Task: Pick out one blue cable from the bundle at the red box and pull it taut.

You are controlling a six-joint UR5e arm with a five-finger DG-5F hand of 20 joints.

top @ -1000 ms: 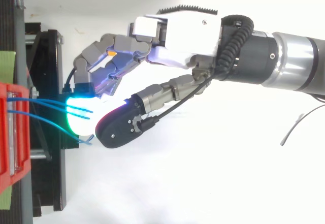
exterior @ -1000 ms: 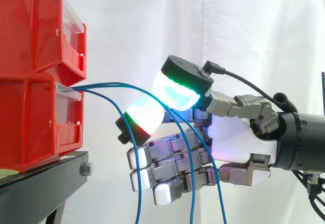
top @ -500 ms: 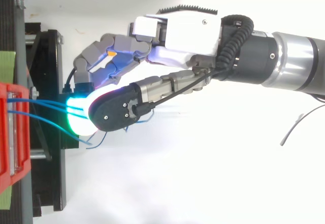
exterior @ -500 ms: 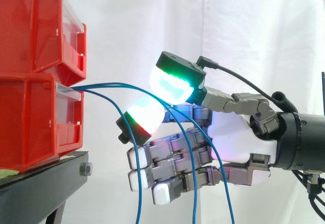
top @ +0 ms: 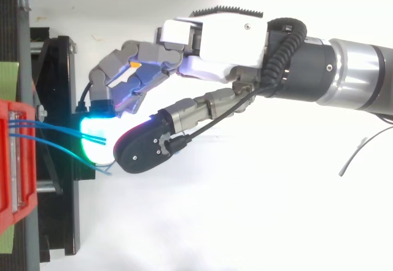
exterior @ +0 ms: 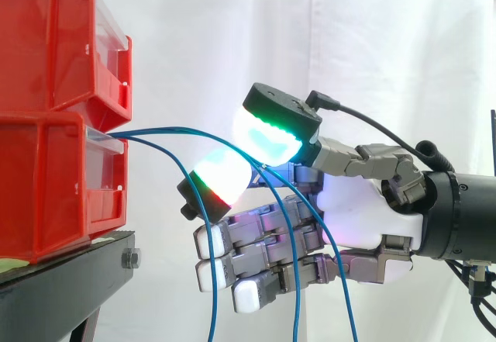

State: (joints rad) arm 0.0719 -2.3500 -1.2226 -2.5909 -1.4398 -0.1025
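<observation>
Thumb's backed off vs 0.5 s ago; we see hand ungripped, pads apart, blue cables running 9-to-3 o'clock btwn them, red box at hand's 9.

No writing, number or sign can be read in either view. The clear label strip on the front of the lower red bin looks blank. The green patch at the edge of the black stand carries no print that can be made out.
</observation>
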